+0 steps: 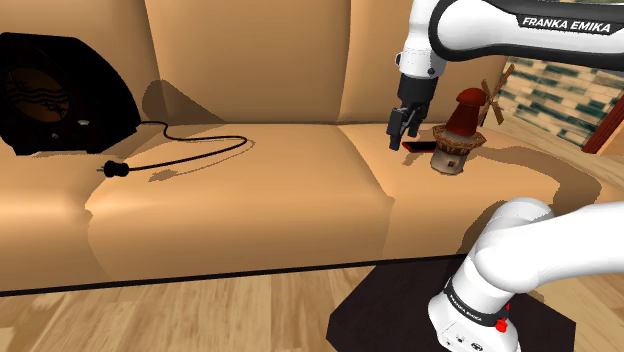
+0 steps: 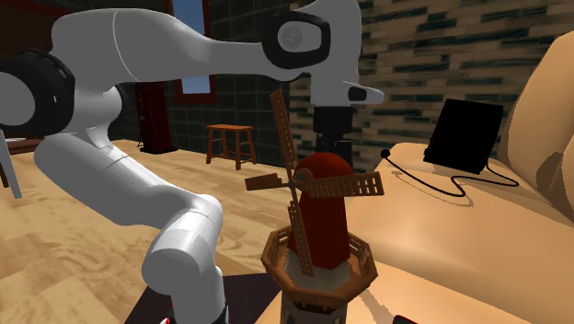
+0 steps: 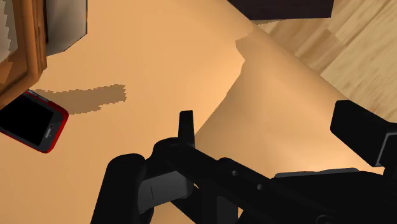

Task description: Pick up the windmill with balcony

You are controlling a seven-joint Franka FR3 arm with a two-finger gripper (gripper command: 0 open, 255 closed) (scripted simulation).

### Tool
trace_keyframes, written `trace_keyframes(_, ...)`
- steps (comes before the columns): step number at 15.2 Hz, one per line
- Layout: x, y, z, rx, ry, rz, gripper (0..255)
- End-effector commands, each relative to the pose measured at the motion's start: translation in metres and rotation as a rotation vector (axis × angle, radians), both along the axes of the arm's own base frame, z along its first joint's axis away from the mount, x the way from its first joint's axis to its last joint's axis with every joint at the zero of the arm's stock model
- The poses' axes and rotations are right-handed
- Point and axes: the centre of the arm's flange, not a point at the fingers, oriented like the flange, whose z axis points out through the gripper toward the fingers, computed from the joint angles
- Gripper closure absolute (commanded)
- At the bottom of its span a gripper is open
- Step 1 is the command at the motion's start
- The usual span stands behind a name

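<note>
The windmill point(image 1: 460, 128) has a red body, brown lattice sails, a brown balcony ring and a stone-coloured base. It stands upright on the tan sofa seat point(image 1: 250, 190) and fills the foreground of the second exterior view point(image 2: 317, 230). My gripper point(image 1: 402, 130) hangs open just above the seat, a short way to the shoulder view's left of the windmill and not touching it. In the wrist view the gripper point(image 3: 273, 133) has its fingers apart with nothing between them. The windmill's base point(image 3: 25, 51) lies off to one side, beyond a red-edged phone point(image 3: 32, 121).
The phone point(image 1: 418, 147) lies flat on the seat between gripper and windmill. A black boxy device point(image 1: 65, 95) with a cord point(image 1: 190, 150) sits at the sofa's far end. The backrest point(image 1: 250, 60) rises behind. A wooden stool point(image 2: 230, 143) stands on the plank floor.
</note>
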Motion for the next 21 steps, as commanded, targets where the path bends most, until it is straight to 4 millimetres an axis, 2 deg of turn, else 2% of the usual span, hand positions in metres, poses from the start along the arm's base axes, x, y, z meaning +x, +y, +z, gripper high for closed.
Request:
trace_keyframes(1,0.0,0.0,0.0,0.0,0.0,0.0,0)
trace_keyframes(10,-0.025,-0.086,0.056,-0.051,0.107,0.19,0)
trace_keyframes(18,-0.029,-0.163,0.11,-0.096,0.203,0.358,0)
trace_keyframes(19,-0.028,-0.169,0.115,-0.099,0.21,0.371,0)
trace_keyframes(21,-0.028,-0.169,0.104,-0.099,0.21,0.371,0)
